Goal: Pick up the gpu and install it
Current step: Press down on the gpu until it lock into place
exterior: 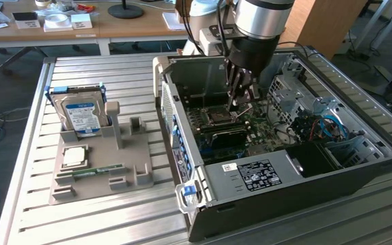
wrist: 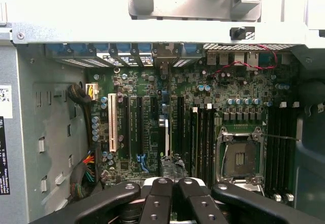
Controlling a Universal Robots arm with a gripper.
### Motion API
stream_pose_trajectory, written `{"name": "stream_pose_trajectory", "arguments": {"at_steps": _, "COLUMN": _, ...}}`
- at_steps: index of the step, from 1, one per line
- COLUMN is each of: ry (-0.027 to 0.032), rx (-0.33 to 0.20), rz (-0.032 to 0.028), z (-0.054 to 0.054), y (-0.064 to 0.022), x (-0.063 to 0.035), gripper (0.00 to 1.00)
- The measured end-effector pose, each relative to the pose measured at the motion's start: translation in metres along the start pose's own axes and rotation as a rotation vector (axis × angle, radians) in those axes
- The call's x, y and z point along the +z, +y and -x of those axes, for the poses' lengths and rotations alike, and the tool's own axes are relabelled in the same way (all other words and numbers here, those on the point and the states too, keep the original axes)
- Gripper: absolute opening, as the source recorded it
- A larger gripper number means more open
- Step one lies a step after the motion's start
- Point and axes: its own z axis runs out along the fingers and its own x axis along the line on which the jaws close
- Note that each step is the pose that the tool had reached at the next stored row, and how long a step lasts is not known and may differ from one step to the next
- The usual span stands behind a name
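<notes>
one pincer (wrist: 171,183) grips nothing.

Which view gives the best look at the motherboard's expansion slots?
The wrist view: it looks straight down on the expansion slots, showing the white slot and the black ones side by side. In the exterior view they sit deep in the computer case, mostly hidden behind the card and the power supply.

Silver arm (exterior: 263,18), black screw-studded gripper (wrist: 172,183)

Gripper (exterior: 240,102) closed, reaching down inside open computer case (exterior: 359,168) above motherboard (exterior: 250,127); hard drive (exterior: 80,113) in stand.
</notes>
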Motion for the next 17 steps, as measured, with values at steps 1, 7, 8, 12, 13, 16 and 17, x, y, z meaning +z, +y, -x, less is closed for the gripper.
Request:
{"name": "stream_pose_trajectory", "arguments": {"at_steps": 1, "ry": 0.0001, "rx": 0.000, "rz": 0.0000, "z": 0.0000, "y": 0.0000, "x": 0.0002, "gripper": 0.11}}
{"name": "stream_pose_trajectory", "arguments": {"at_steps": 7, "ry": -0.0002, "rx": 0.000, "rz": -0.0001, "z": -0.0001, "y": 0.0001, "x": 0.0034, "gripper": 0.11}}
{"name": "stream_pose_trajectory", "arguments": {"at_steps": 8, "ry": -0.0001, "rx": 0.000, "rz": 0.0000, "z": -0.0002, "y": 0.0001, "x": 0.0045, "gripper": 0.11}}
{"name": "stream_pose_trajectory", "arguments": {"at_steps": 12, "ry": 0.0000, "rx": 0.000, "rz": 0.0000, "z": -0.0003, "y": 0.0001, "x": 0.0085, "gripper": 0.11}}
{"name": "stream_pose_trajectory", "arguments": {"at_steps": 13, "ry": 0.0000, "rx": 0.000, "rz": 0.0000, "z": -0.0003, "y": 0.0001, "x": 0.0084, "gripper": 0.11}}
{"name": "stream_pose_trajectory", "arguments": {"at_steps": 16, "ry": 0.0000, "rx": 0.000, "rz": 0.0000, "z": -0.0003, "y": 0.0001, "x": 0.0085, "gripper": 0.11}}
{"name": "stream_pose_trajectory", "arguments": {"at_steps": 17, "ry": 0.0000, "rx": 0.000, "rz": 0.0000, "z": -0.0003, "y": 0.0002, "x": 0.0085, "gripper": 0.11}}
